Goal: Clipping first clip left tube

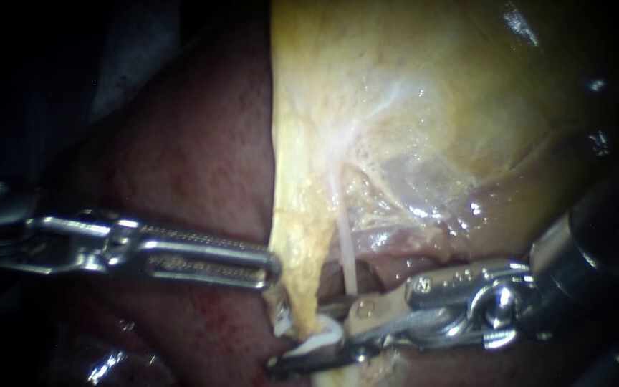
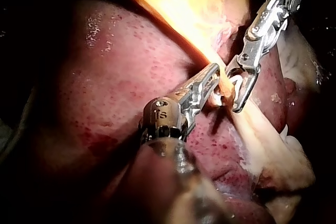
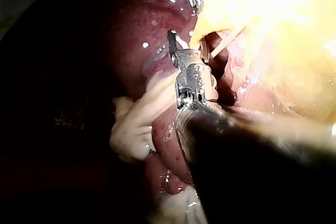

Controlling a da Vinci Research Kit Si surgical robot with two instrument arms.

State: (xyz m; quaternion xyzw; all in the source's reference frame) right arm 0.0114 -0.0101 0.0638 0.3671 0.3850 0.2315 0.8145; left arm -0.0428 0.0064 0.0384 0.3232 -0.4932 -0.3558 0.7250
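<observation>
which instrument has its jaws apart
The right instrument: its jaws stand apart around the narrow lower end of the yellow tissue. The left instrument has ridged jaws clamped on that tissue's edge.

everything is carried by the dark red, wet liver (image 1: pixel 202 165). a sheet of yellow tissue (image 1: pixel 367 93) is draped over it, narrowed to a point below. a thin pale tube (image 1: pixel 347 251) is stretched down from the sheet, just beside its edge.

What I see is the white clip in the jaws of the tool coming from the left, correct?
Not quite. The white clip sits in the open jaws of the right instrument, which comes in from the right, as the endoscope view shows. The left instrument grips the yellow tissue.
</observation>
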